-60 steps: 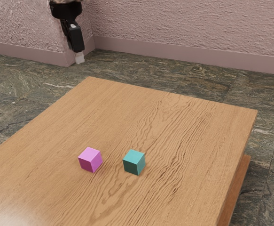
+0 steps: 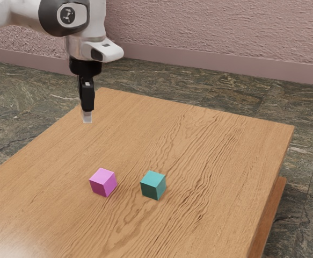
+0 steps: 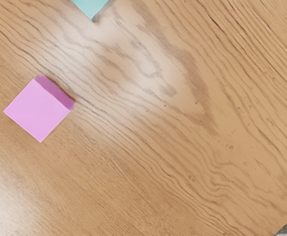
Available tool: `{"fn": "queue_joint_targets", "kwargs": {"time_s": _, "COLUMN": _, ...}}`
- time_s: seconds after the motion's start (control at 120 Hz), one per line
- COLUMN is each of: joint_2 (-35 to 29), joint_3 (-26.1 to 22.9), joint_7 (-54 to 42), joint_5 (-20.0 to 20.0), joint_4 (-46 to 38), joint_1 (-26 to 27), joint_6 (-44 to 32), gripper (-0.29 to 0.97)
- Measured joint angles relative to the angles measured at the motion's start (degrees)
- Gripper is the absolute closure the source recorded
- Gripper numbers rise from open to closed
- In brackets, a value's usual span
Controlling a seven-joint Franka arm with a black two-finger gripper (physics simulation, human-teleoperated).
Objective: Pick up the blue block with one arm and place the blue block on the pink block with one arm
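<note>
1. The table (image 2: 210, 140) is a broad wooden slab. The pink block (image 2: 103, 181) sits on its near half with bare wood around it.
2. My arm (image 2: 65, 16) comes in from the exterior view's left, high above and behind the pink block.
3. The gripper (image 2: 87, 115) hangs pointing straight down, well apart from the pink block and beyond it, over the table's far side. It carries nothing. I see it edge-on, so I cannot tell whether the pincer is apart or together.
4. The blue block (image 2: 153, 185), closer to teal, rests on the table just beside the pink block, toward the exterior view's right. There is a narrow gap between the 2 and they do not touch.
5. I judge the reach has hardly begun, and I see 4 risks:
   - The 2 blocks sit close, so a descent drifting toward the pink block could knock it out of place.
   - The blue block sits nearly square with the table's edges. An unaligned wrist would pinch its corners, and it could twist free.
   - If the pincer arrives together, it would land on the blue block's top and shove it.
   - Both blocks look equal in size, so an off-centre release could tip the blue block off.
</note>
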State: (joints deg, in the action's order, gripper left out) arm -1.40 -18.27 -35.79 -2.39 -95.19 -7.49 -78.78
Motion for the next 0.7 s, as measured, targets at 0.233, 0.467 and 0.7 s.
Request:
{"fn": "queue_joint_targets", "kwargs": {"time_s": 0.233, "joint_2": 1.38, "joint_3": 0.05, "joint_7": 4.47, "joint_5": 2.60, "joint_4": -12.24, "joint_1": 5.08, "joint_6": -11.46, "gripper": 0.00}}
{"fn": "queue_joint_targets", "kwargs": {"time_s": 0.467, "joint_2": 2.45, "joint_3": 0.00, "joint_7": 9.13, "joint_5": 6.03, "joint_4": -22.55, "joint_1": 9.77, "joint_6": -27.24, "gripper": 0.00}}
{"fn": "queue_joint_targets", "kwargs": {"time_s": 0.7, "joint_2": 3.89, "joint_3": -0.02, "joint_7": 13.39, "joint_5": 6.29, "joint_4": -23.25, "joint_1": 5.08, "joint_6": -34.70, "gripper": 0.00}}
